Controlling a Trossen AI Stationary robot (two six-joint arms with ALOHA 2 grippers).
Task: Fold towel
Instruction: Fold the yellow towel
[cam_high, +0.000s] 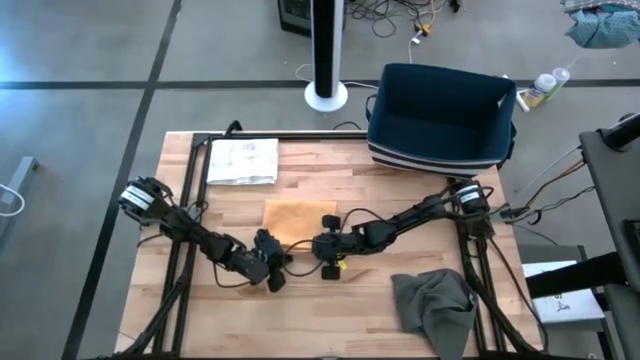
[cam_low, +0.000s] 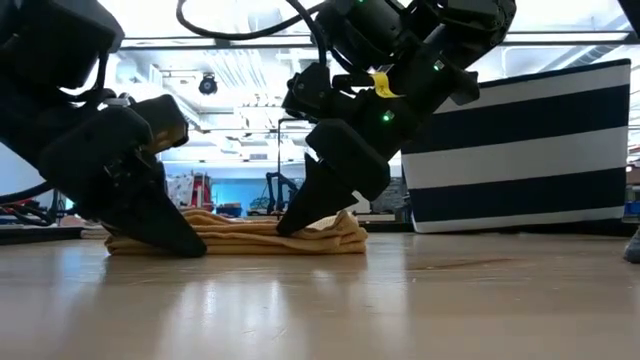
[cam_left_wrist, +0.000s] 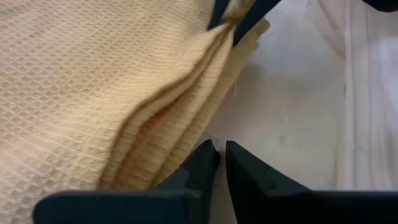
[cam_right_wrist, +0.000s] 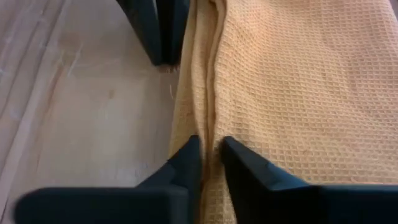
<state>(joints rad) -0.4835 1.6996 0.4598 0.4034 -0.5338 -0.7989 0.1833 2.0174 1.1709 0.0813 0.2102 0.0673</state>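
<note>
Pinching the near edge of the yellow towel (cam_high: 293, 219), folded at centre frame in the high view, the right gripper (cam_right_wrist: 210, 157) looks clamped on its layers, with the left gripper closed just beside them, and opening the right gripper seems next.

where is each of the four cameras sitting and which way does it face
High view: above the table, looking straight down; both arms, yellow towel, grey cloth, striped bin.
Low view: table height, looking level; both end effectors at the towel, left end effector, right end effector.
Left wrist view: along its own fingers at the towel edge.
Right wrist view: own fingers pinching the towel.
Shared: each wrist view shows the other end effector.
</note>
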